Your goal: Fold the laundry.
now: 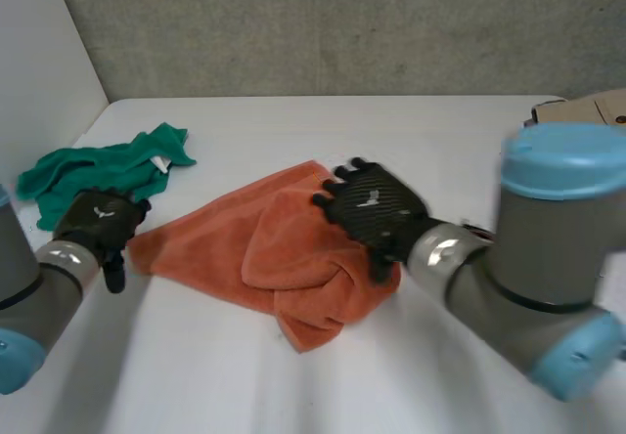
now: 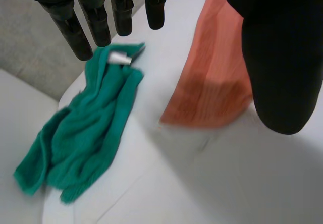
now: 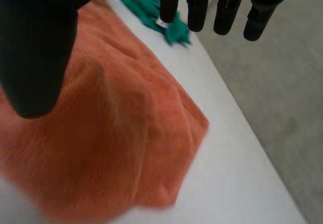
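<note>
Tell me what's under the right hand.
The crumpled orange towel lies under the right hand, whose fingers are straight. Anything beneath the towel there is hidden.

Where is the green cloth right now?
In the head view the green cloth lies crumpled at the left side of the table, just beyond the left hand and apart from the orange towel.

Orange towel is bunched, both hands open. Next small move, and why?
Probably lower the left hand and pinch the corner of the orange towel beside it. That hand is open right by the corner, and the towel lies bunched, so it needs pulling flat before folding. The right hand is open over the heap.
</note>
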Controlling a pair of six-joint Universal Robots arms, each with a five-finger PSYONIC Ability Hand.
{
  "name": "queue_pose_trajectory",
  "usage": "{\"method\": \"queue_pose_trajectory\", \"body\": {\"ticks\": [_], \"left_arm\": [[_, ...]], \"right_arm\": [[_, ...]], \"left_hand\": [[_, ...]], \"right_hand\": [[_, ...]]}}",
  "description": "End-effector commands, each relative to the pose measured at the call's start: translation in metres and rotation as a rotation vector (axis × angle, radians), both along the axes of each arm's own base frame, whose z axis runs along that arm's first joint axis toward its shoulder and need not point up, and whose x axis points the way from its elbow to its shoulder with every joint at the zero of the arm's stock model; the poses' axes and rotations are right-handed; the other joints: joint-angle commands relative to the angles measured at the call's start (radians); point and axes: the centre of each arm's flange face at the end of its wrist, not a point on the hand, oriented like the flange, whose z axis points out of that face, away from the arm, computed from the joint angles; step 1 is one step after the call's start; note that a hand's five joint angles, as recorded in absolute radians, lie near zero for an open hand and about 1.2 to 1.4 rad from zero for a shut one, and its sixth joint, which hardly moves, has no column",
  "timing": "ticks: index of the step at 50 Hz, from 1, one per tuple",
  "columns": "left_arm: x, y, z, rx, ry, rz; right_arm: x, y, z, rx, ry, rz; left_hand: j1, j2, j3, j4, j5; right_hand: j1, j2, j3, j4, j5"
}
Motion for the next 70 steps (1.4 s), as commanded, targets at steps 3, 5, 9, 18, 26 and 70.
{"method": "queue_pose_trajectory", "body": {"ticks": [3, 5, 9, 18, 26, 70], "left_arm": [[0.009, -0.017, -0.025, 0.007, 0.094, -0.155], [0.005, -0.018, -0.031, 0.026, 0.115, -0.203], [0.003, -0.026, -0.038, 0.037, 0.125, -0.23], [0.001, -0.042, -0.05, 0.046, 0.13, -0.241], [-0.009, -0.044, -0.045, 0.015, 0.124, -0.265], [-0.072, -0.038, 0.059, -0.338, 0.199, -0.305]], "right_arm": [[0.069, -0.002, -0.023, -0.074, 0.082, 0.167], [0.079, -0.009, -0.035, -0.065, 0.088, 0.172], [0.093, -0.012, -0.055, -0.051, 0.102, 0.192], [0.109, -0.016, -0.09, -0.035, 0.121, 0.204], [0.108, -0.032, -0.034, -0.111, -0.037, 0.045], [-0.118, -0.115, 0.035, -0.16, -0.095, -0.514]], "left_hand": [[0.085, 0.064, 0.062, 0.07, 0.053], [0.129, 0.107, 0.106, 0.114, 0.097], [0.196, 0.175, 0.173, 0.182, 0.164], [0.378, 0.357, 0.356, 0.364, 0.346], [1.206, 1.185, 1.183, 1.191, 1.174], [1.206, 1.185, 1.183, 1.191, 1.174]], "right_hand": [[0.037, 0.052, 0.055, 0.055, 0.041], [0.07, 0.085, 0.087, 0.087, 0.073], [0.149, 0.164, 0.166, 0.166, 0.152], [0.403, 0.418, 0.421, 0.421, 0.407], [1.17, 1.185, 1.187, 1.187, 1.173], [1.17, 1.185, 1.187, 1.187, 1.173]]}}
